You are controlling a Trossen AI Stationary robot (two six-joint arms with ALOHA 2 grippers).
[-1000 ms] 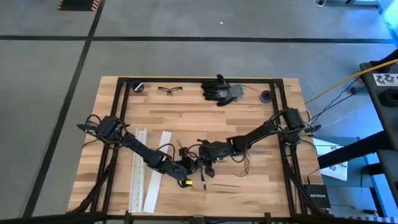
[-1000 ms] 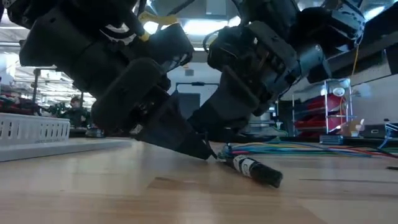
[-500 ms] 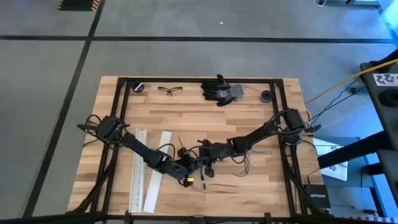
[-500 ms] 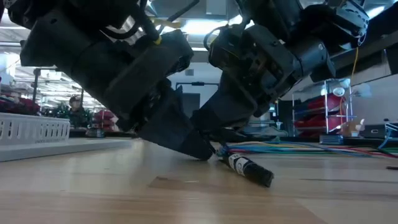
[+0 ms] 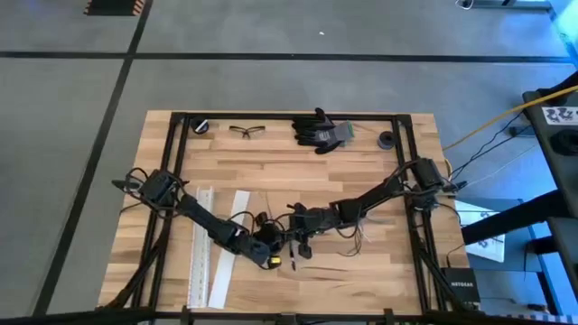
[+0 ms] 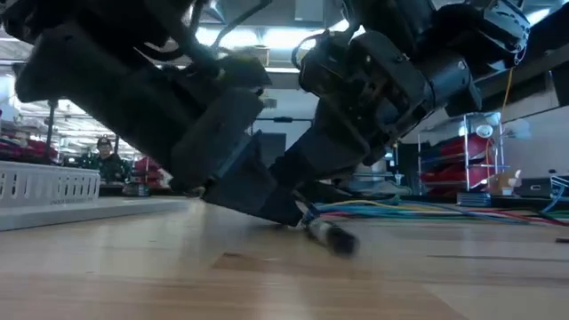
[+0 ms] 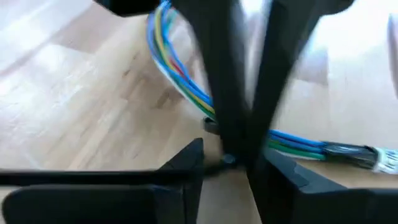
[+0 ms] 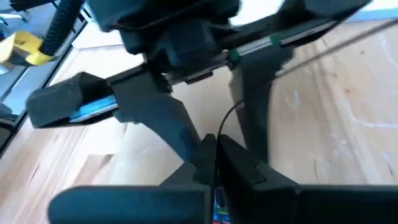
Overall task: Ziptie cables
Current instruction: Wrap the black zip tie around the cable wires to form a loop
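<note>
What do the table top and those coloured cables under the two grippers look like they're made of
The table top looks like pale wood planks with a matt finish; grain and joined strips show. The cables look like thin wires in smooth plastic insulation, blue, yellow, green and red, slightly glossy; their cores cannot be seen.

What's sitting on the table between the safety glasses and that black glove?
Nothing: in the high view, only bare wood separates the safety glasses from the black glove along the table's far edge.

Black gloves (image 5: pixel 318 130), safety glasses (image 5: pixel 247 131) and two small dark round objects (image 5: pixel 201 125) are lying along the table's far edge; white channel strips (image 5: pixel 216 246) are resting left.
</note>
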